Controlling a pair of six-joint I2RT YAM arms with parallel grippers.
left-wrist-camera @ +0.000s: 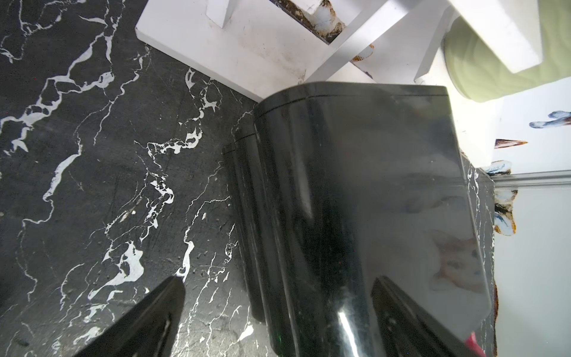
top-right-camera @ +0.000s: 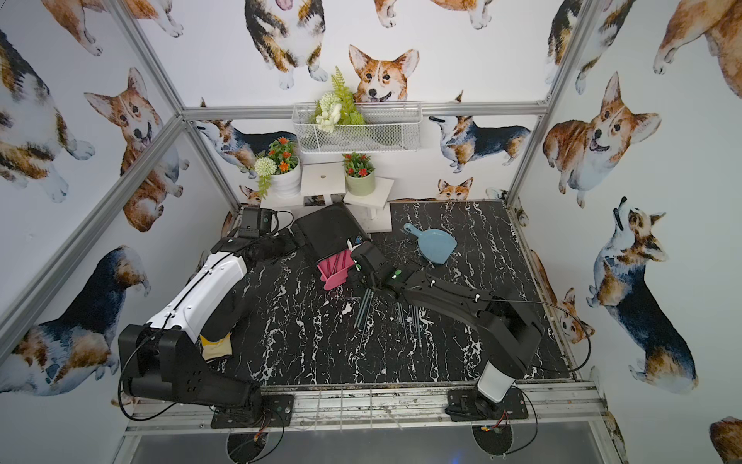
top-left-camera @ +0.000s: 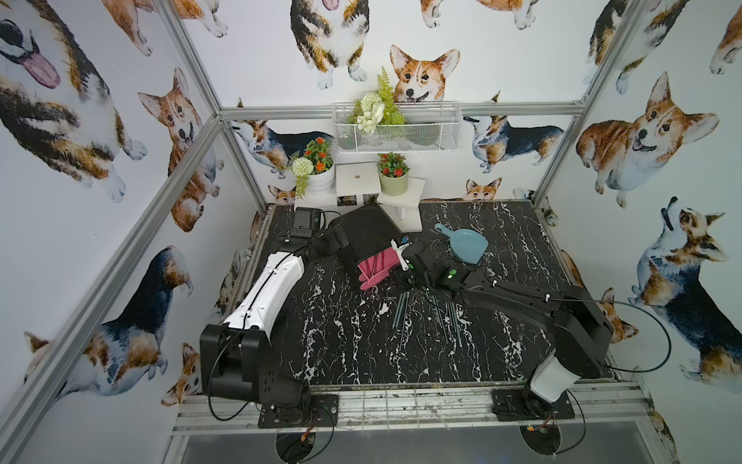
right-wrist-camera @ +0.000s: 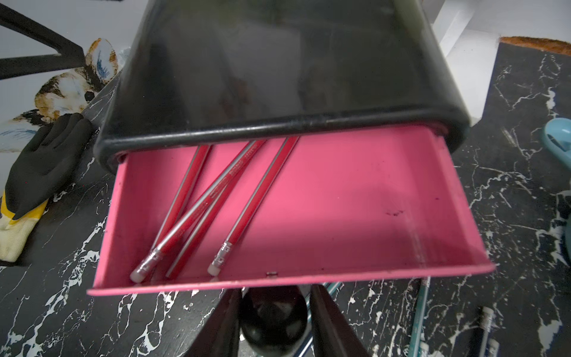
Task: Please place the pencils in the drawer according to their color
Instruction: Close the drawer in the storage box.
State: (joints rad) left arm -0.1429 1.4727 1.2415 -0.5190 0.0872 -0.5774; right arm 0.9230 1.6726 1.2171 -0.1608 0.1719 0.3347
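Note:
The black drawer chest (top-left-camera: 367, 231) lies at the back of the table, its top pink drawer (right-wrist-camera: 340, 201) pulled out. Four pinkish-red pencils (right-wrist-camera: 222, 191) lie inside it, erasers toward the front. My right gripper (right-wrist-camera: 276, 296) is shut on the drawer's round black knob (right-wrist-camera: 273, 321), seen in a top view just right of the pink front (top-left-camera: 395, 277). My left gripper (left-wrist-camera: 278, 281) stands open at the chest's far left side (top-left-camera: 337, 241), straddling its rounded edge. Teal and dark pencils (top-left-camera: 401, 311) lie loose on the table under my right arm, also in the right wrist view (right-wrist-camera: 420, 312).
A blue dustpan (top-left-camera: 465, 245) lies right of the chest. A white stand (top-left-camera: 357, 180) with flower pots sits behind it, close to the chest's back. A black-and-yellow glove (top-right-camera: 217, 345) lies by the left arm. More pencils (top-left-camera: 453, 321) lie mid-table.

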